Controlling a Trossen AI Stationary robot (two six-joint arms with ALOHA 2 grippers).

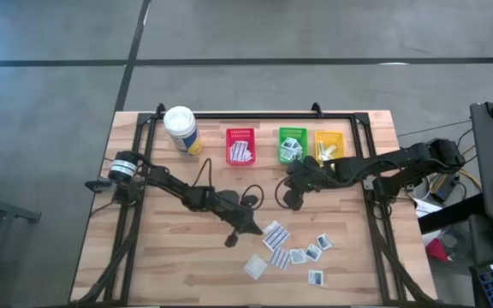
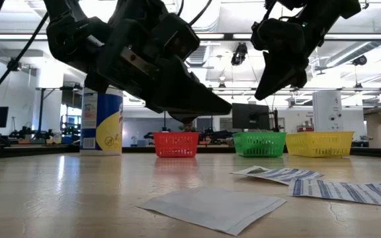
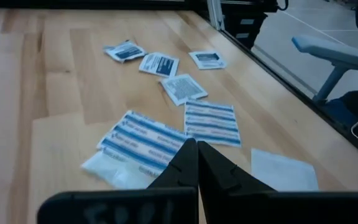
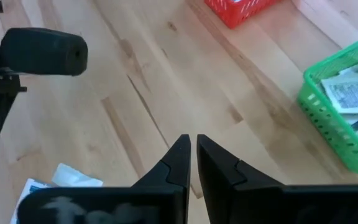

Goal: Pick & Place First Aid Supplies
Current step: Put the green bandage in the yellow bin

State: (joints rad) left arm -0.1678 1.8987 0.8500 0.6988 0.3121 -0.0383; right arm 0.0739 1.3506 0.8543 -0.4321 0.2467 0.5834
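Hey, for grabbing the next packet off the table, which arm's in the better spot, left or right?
Probably the left. The left gripper, shut and empty, hangs beside the loose packets. The right gripper, nearly closed and empty, sits up by the green bin, farther from them.

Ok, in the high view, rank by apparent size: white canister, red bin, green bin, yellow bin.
1. White cylindrical canister with yellow label.
2. Red plastic bin, green plastic bin and yellow plastic bin: look alike, no ranking.
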